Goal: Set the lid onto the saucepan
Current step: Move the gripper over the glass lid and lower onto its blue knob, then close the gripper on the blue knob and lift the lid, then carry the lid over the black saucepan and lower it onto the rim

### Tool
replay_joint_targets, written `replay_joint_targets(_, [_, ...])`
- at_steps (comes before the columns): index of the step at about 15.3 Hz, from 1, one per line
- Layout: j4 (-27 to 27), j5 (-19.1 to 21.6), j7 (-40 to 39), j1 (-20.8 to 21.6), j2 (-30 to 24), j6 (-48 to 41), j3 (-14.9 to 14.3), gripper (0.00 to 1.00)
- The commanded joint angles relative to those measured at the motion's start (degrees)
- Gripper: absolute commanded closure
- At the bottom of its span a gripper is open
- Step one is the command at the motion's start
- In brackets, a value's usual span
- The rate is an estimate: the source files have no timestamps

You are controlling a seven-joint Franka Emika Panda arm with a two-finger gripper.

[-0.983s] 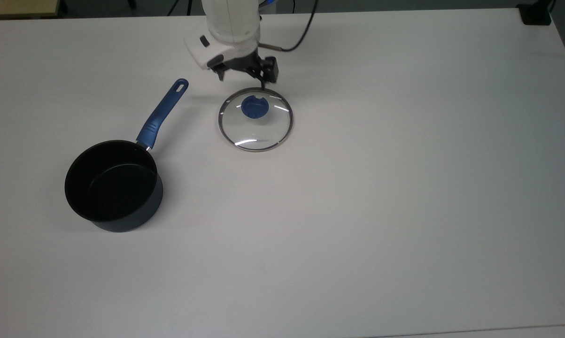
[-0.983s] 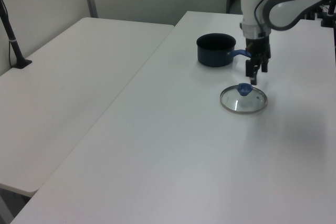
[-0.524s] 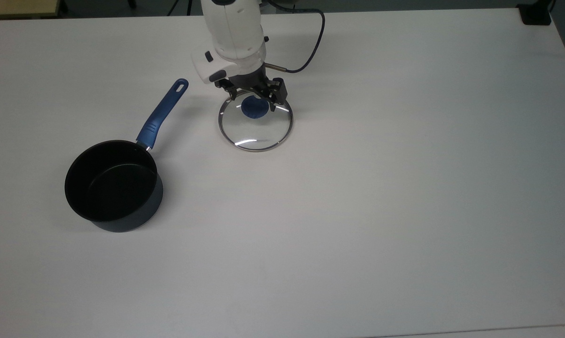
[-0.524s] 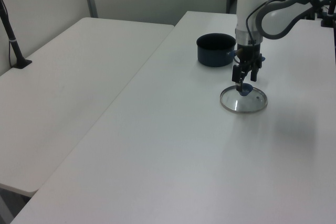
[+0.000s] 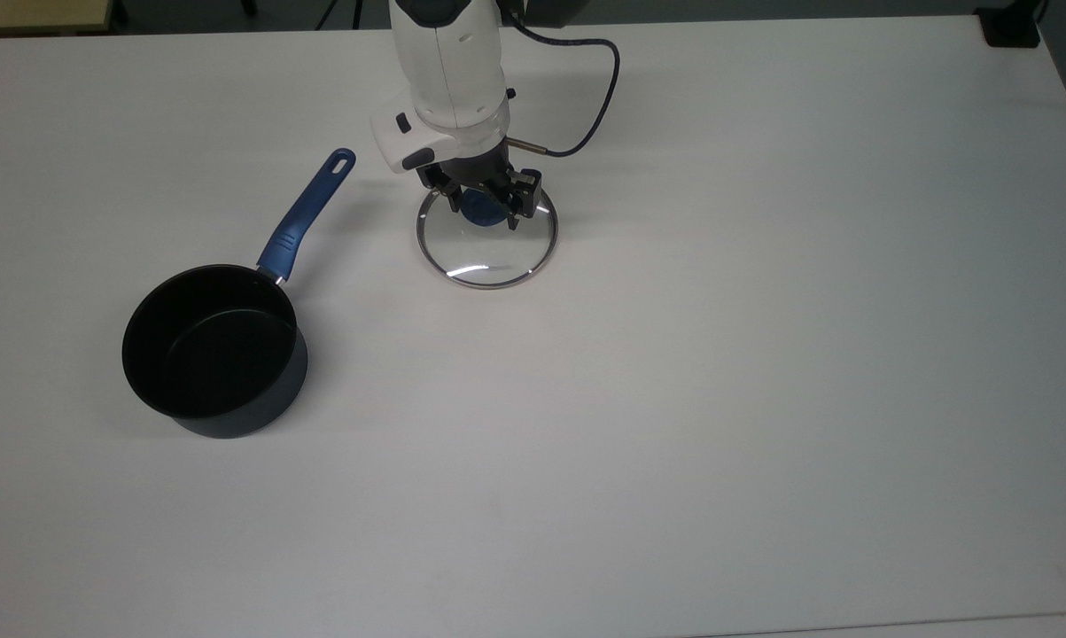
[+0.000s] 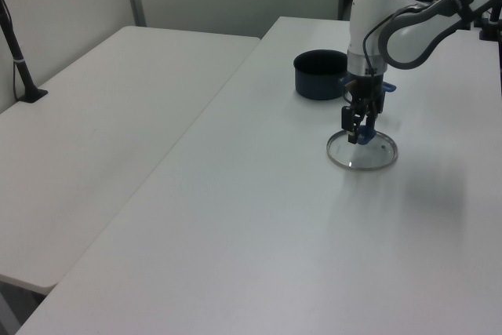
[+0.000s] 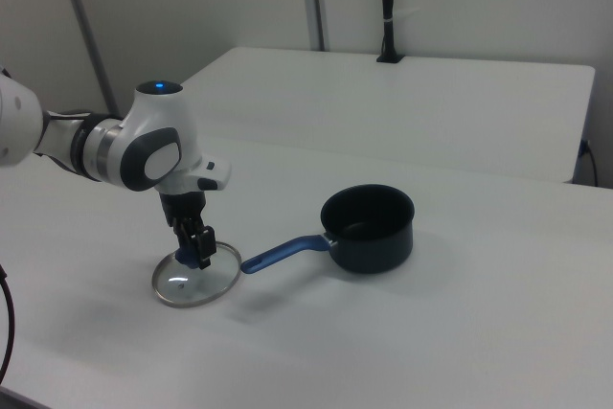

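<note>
The Panda arm's gripper [image 5: 482,211] straddled the blue knob [image 5: 479,209] of the glass lid [image 5: 486,239], fingers apart, near the table's [image 5: 763,354] far edge in the top view, the saucepan [image 5: 213,350] well apart, uncovered, lift and placement left.

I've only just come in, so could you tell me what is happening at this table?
A Franka arm's pincer is down at the blue knob of the glass lid, its fingers on either side of it. The lid lies flat on the white table. The open saucepan stands apart, toward the top view's left.
</note>
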Motion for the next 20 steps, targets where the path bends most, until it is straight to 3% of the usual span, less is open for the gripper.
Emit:
replay_joint_targets(1, [0.62,0.05,0.66,0.53,0.09,0.70,-0.09,0.51])
replay_joint_targets(2, [0.62,-0.13,-0.65,0.53,-0.17,0.27,-0.09,0.60])
replay_joint_targets(4, [0.80,-0.30,-3.73,0.53,-2.36,-2.27,-0.01,0.64])
replay_joint_targets(7, [4.83,-0.65,-6.99,0.71,-5.00,-12.36,-0.01,0.64])
replay_joint_targets(10, [12.28,-2.32,-10.59,0.45,-5.80,-20.98,0.52,0.64])
replay_joint_targets(13, [22.48,-1.80,-9.99,-2.79,-3.79,-25.14,-0.35,0.64])
replay_joint_targets(17, [31.63,-1.45,-8.32,-7.89,0.43,-24.88,-1.84,0.65])
replay_joint_targets(20, [38.48,-1.36,-3.94,-9.04,7.27,-24.52,-4.13,0.65])
